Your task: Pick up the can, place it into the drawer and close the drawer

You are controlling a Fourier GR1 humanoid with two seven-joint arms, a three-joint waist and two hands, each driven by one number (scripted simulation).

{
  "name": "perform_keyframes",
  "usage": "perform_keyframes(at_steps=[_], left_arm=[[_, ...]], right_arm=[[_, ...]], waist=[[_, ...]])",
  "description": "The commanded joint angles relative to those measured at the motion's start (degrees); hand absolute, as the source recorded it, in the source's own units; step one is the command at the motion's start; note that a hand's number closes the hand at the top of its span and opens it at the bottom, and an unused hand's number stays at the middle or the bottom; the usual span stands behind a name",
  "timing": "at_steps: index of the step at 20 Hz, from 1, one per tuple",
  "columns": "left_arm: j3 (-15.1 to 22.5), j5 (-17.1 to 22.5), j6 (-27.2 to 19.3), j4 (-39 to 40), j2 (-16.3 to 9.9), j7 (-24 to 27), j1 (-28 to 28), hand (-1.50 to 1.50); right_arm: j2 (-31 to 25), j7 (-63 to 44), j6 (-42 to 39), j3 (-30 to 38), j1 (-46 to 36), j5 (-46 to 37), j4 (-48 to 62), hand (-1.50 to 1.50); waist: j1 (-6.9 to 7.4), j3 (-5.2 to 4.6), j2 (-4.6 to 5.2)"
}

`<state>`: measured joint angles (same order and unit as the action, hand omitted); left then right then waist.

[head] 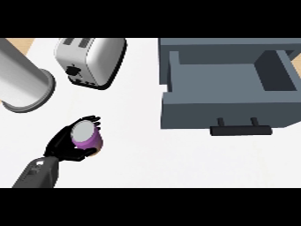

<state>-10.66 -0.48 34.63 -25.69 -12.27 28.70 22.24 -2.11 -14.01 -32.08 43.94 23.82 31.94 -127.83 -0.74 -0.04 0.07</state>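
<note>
My left hand [66,145] curled round can [87,137], fingers and thumb wrapped about its sides. Right hand out of view. Can sits low left on white counter [140,154], well apart from drawer [234,108], which stands pulled open, handle [240,130] facing me. Risk: can striking drawer's front wall on way over if carried too low; toaster [91,59] and grey cylinder [16,79] near hand. Can: purple wall, pale grey lid, upright.

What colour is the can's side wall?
Purple, with a grey top; the can shows in the head view, held in the left hand.
</note>
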Motion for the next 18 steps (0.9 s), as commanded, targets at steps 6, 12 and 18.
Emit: perform_keyframes(at_steps=[6,12,18], left_arm=[[1.92,2.13,9.0,-3.53,2.25,-0.25,-1.19,1.5],[3.53,5.76,11.98,-14.24,4.48,-6.54,-2.05,1.5],[-11.06,13.65,-15.02,-13.58,7.37,-4.61,0.69,1.5]], right_arm=[[1.28,-1.32,-0.2,-0.42,0.11,0.38,0.3,-1.5],[1.93,0.98,-0.91,1.97,0.58,0.12,1.32,-1.5],[1.65,-1.58,2.15,0.44,1.67,0.78,-2.61,-1.5]], waist=[[0.56,0.04,-0.16],[1.22,0.13,-0.48],[1.62,0.05,-0.43]])
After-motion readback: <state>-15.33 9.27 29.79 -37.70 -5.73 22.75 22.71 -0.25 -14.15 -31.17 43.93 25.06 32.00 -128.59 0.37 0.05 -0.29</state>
